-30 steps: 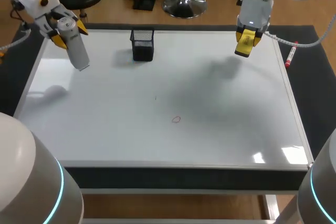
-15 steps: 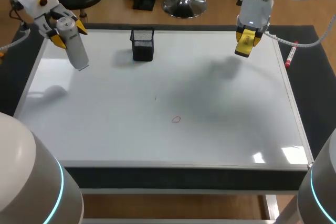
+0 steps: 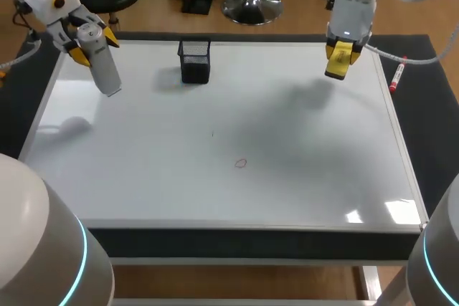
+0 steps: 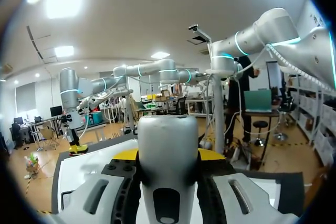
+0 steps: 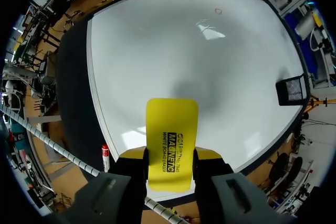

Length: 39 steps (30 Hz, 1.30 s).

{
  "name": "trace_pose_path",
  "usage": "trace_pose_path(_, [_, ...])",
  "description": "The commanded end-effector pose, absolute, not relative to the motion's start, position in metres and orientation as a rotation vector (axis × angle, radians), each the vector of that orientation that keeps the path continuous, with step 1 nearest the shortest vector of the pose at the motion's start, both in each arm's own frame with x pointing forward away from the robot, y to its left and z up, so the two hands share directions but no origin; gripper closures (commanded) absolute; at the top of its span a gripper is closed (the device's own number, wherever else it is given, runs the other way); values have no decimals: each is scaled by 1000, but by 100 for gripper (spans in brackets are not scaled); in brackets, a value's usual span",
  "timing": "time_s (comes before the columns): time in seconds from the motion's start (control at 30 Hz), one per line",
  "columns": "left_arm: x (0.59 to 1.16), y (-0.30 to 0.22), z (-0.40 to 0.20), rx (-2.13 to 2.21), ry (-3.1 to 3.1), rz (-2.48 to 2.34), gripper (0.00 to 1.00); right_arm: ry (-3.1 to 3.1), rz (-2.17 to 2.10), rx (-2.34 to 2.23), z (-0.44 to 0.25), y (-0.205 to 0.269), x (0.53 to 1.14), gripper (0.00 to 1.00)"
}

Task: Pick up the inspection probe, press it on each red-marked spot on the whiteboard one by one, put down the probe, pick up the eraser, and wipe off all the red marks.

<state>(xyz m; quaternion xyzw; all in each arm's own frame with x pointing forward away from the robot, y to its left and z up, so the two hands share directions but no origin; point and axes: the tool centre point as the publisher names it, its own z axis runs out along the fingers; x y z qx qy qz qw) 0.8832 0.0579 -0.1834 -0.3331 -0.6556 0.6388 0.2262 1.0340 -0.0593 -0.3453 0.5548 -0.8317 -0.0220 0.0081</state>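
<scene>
The left gripper (image 3: pixel 92 42) was closed on the probe (image 3: pixel 102 66), its two yellow-tipped fingers pressing the thick grey-white body from either side at the upper end. The probe's long axis ran out from between the fingers and slanted downward, its free rounded end aimed at the far left part of the whiteboard (image 3: pixel 301 184). Its shadow lay apart from it on the board, nearer the left edge. In the left wrist view the probe ran straight ahead along the fingers. The right gripper (image 3: pixel 338 54) hung over the far right corner of the whiteboard and gripped the yellow eraser (image 3: pixel 338 64) from both sides. The eraser's long axis ran along the fingers and its free end pointed down at the board, with its shadow on the surface just beyond. One small red mark (image 3: pixel 240 163) sat on the board near the middle, towards the near edge, well apart from both tools. A black mesh cup (image 3: pixel 194 61) stood upright on the board near its far edge, between the two arms. A red marker (image 3: pixel 397 75) lay on the dark mat (image 3: pixel 430 127) just beside the board's right edge.
</scene>
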Motion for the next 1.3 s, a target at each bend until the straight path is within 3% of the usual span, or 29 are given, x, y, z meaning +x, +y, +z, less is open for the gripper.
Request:
trace_pose_path(0.03, [883, 58, -181, -921, -1811, 1756, 100, -2613, -62, 1787, -335, -78, 1009, 100])
trace_pose_path(0.43, [883, 58, -181, -921, -1811, 1756, 100, -2534, -31, 1908, -331, -88, 935, 100])
trace_pose_path(1.3, [883, 58, -181, -921, -1811, 1756, 100, -2325, -16, 2135, -344, -24, 789, 100])
